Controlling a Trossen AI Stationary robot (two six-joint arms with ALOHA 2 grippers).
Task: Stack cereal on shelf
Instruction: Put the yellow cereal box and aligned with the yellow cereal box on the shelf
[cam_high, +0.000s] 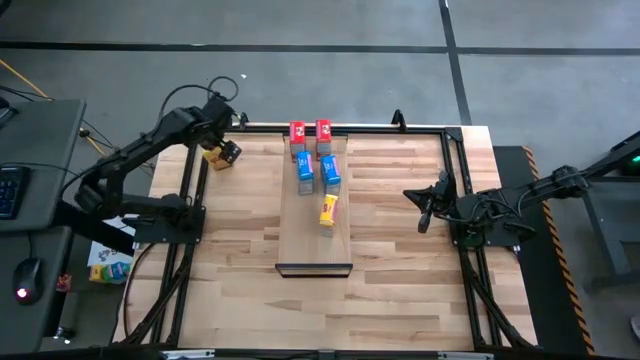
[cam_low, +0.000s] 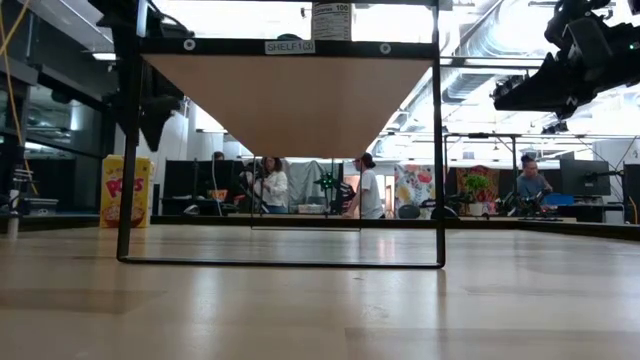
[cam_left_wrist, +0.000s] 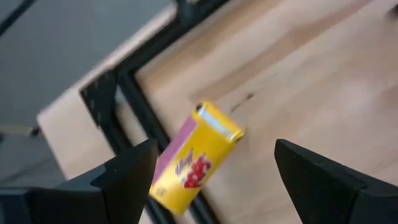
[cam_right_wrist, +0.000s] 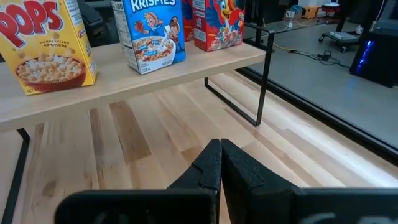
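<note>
The shelf (cam_high: 315, 235) is a pale board raised on a black frame at the table's middle, with its dark lip (cam_high: 314, 268) at the near end. On it stand two red boxes (cam_high: 297, 133), two blue boxes (cam_high: 305, 166) and one yellow box (cam_high: 328, 210). The second yellow box (cam_high: 213, 157) stands upright on the tabletop at the far left (cam_low: 125, 190). My left gripper (cam_left_wrist: 216, 149) is open just above it, with a finger on either side and apart from the box (cam_left_wrist: 186, 168). My right gripper (cam_right_wrist: 221, 155) is shut and empty, right of the shelf (cam_high: 425, 212).
The black rail (cam_left_wrist: 134, 106) of the left arm's frame runs right beside the loose yellow box. The shelf's thin black legs (cam_low: 437, 150) stand on the tabletop. People move about in the room beyond the far edge.
</note>
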